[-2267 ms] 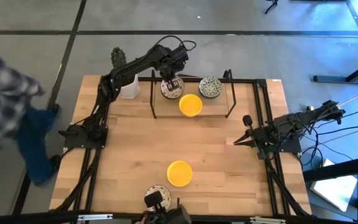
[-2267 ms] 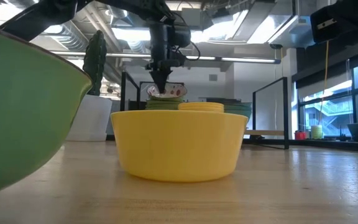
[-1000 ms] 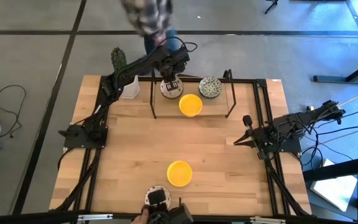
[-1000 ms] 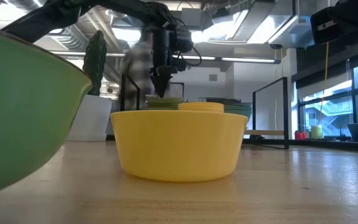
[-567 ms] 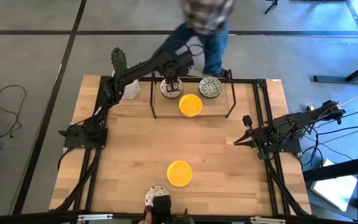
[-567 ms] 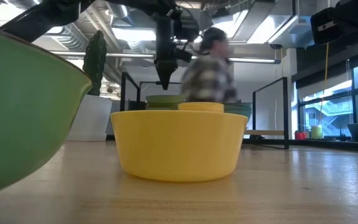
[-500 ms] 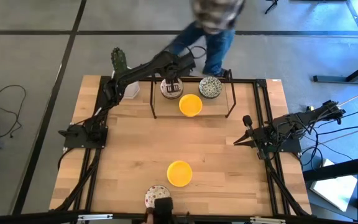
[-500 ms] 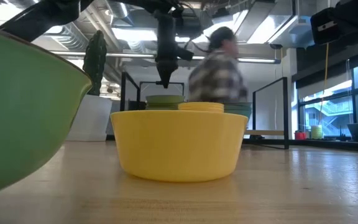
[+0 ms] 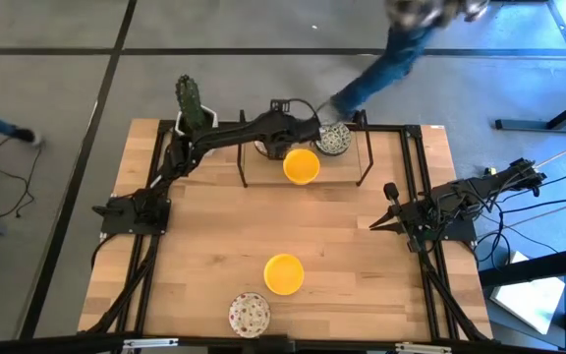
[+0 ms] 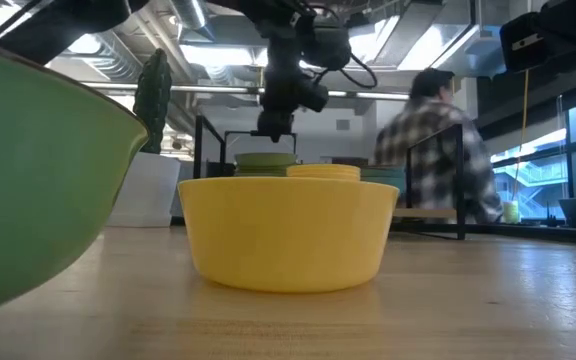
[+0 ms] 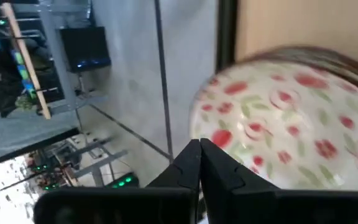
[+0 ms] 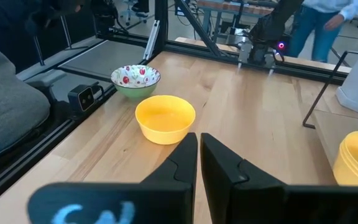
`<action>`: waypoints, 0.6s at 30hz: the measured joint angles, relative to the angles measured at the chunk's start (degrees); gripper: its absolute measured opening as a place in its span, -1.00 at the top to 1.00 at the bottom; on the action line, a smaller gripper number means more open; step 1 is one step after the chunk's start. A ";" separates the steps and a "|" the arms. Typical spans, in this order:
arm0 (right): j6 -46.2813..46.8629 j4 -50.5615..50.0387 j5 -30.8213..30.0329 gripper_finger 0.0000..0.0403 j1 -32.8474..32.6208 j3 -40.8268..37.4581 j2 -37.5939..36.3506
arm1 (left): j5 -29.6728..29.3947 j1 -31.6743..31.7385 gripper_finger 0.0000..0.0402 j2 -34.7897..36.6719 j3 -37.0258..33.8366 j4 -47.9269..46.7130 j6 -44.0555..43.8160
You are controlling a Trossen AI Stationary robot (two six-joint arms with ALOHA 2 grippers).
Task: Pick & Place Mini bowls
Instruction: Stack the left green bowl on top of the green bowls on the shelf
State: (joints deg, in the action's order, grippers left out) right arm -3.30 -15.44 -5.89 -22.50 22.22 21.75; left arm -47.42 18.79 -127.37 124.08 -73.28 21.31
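Note:
At the far edge, under a black frame, stand a stack of red-speckled mini bowls [image 11: 278, 130], a stack of yellow ones [image 9: 302, 165] and a green-grey patterned one [image 9: 335, 139]. My left gripper [image 9: 311, 131] hangs shut and empty just above the red-speckled stack. In the low view my left gripper [image 10: 271, 133] is clear of the stack top. A single yellow bowl [image 9: 283, 273] and a red-speckled bowl [image 9: 249, 315] rest on their bases near the front edge. My right gripper [image 9: 391, 190] waits shut at the table's right.
A white pot with a cactus [image 9: 190, 98] stands at the far left corner beside my left arm. The black frame's posts [image 9: 365, 157] flank the far bowls. A person [image 10: 433, 140] walks behind the table's far right. Bare wood lies in the table's middle.
My left gripper has barely shifted above the red-speckled stack and has rolled about its own line, staying above the bowls. The person behind the table has walked from the far middle toward the far right.

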 joint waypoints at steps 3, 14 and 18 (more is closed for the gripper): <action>0.22 0.00 0.02 0.88 0.00 0.00 0.01 | 3.50 2.89 0.99 0.02 -0.03 3.34 -0.07; -0.15 -0.35 0.00 0.88 -0.02 0.00 0.01 | 14.54 8.43 0.99 -0.07 -0.05 6.05 -2.66; -0.06 -0.33 0.00 0.88 0.00 0.00 0.01 | 15.12 8.58 0.99 -0.09 -0.05 6.01 -3.16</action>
State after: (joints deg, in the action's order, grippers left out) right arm -3.36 -15.77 -5.89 -22.50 22.22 21.76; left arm -32.30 27.38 -127.46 124.03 -67.26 18.15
